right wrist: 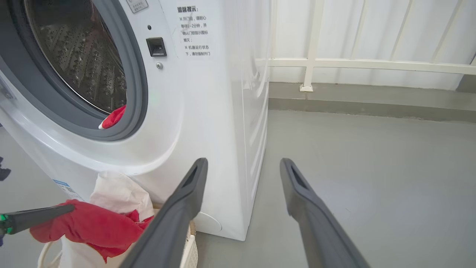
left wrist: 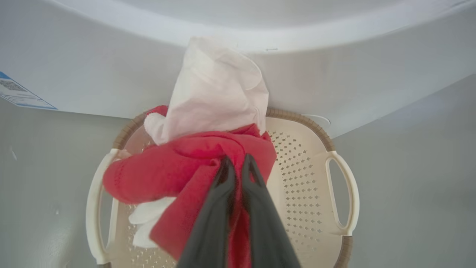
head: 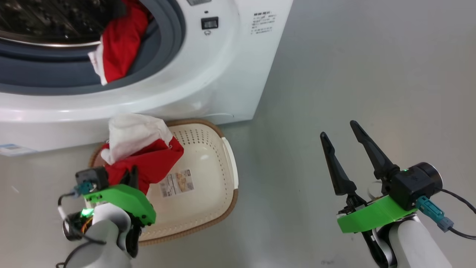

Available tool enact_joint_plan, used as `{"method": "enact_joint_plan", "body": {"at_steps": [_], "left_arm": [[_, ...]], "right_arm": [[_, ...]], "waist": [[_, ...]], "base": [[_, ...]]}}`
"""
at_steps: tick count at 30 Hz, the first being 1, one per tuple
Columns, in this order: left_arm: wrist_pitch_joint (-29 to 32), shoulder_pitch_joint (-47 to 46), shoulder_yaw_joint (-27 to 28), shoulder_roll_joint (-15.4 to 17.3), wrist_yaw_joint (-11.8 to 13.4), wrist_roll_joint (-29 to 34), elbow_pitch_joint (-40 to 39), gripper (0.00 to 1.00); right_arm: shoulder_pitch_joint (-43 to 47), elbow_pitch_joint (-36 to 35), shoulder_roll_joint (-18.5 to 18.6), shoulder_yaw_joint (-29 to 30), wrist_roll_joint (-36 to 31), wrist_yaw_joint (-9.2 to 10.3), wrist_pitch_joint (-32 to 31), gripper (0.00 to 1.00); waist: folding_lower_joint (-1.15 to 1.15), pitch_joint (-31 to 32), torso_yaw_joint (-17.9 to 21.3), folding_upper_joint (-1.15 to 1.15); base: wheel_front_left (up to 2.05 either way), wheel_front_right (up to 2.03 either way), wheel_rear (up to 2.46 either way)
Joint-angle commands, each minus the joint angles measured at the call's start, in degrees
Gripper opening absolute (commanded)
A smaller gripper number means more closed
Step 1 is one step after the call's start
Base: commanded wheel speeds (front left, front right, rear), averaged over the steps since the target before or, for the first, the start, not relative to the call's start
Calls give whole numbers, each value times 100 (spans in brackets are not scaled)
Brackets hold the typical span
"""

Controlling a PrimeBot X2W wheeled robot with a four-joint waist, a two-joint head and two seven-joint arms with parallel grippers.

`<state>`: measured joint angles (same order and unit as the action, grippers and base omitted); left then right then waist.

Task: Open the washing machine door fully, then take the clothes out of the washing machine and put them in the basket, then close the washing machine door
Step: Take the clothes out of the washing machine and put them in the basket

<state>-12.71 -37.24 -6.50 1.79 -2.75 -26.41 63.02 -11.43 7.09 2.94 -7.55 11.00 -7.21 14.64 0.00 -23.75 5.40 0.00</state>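
Pinching a red-and-white garment [left wrist: 178, 175] in the left claw [left wrist: 237, 160], pressed together on the fabric, over the basket [left wrist: 308, 178] at the foot of the washer [head: 223, 74]. Holding the right claw [head: 338, 129] spread wide and empty above the floor [head: 372, 56]. Lying draped over the grey gasket [head: 171, 37], half inside: more red cloth [head: 122, 44].

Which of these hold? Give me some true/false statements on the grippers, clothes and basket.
1. The left gripper is shut on a red and white garment over the basket. True.
2. The right gripper holds clothing. False: it is open and empty.
3. The washing machine is empty. False: a second garment hangs over its grey door seal.
4. The basket stands on the floor in front of the washing machine. True.
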Motion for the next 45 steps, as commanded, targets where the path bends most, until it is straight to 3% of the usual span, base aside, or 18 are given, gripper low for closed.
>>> {"method": "enact_joint_plan", "body": {"at_steps": [1,13,26,27,28,30,45], "left_arm": [[154,-204,84,124,-88,-59,213,0],[1083,-764,28,423,16,-127,984,0],[1366,-913,-137,528,119,-84,1071,0],[1340,-919,-172,530,126,-56,1073,33],[1297,-923,-197,527,121,-40,1074,47],[1151,-936,-222,515,99,-32,1075,100],[-22,-757,-383,305,-200,-52,974,100]], "right_arm": [[-118,-138,-6,-152,91,-28,36,100],[-395,-173,-6,-258,209,-28,36,100],[-538,-183,-6,-280,223,-28,36,100],[-545,-181,-6,-277,222,-28,36,100],[-550,-175,-6,-274,219,-28,36,100],[-555,-158,-6,-268,212,-28,36,100],[-452,-24,-6,-193,159,-28,36,100]], "waist": [[0,-290,139,0],[0,-920,444,0],[0,-1213,510,0],[0,-1216,506,0],[0,-1215,500,0],[0,-1198,482,0],[0,-576,204,0]], "base": [[0,0,0],[0,0,0],[0,0,0],[0,0,0],[0,0,0],[0,0,0],[0,0,0]]}}
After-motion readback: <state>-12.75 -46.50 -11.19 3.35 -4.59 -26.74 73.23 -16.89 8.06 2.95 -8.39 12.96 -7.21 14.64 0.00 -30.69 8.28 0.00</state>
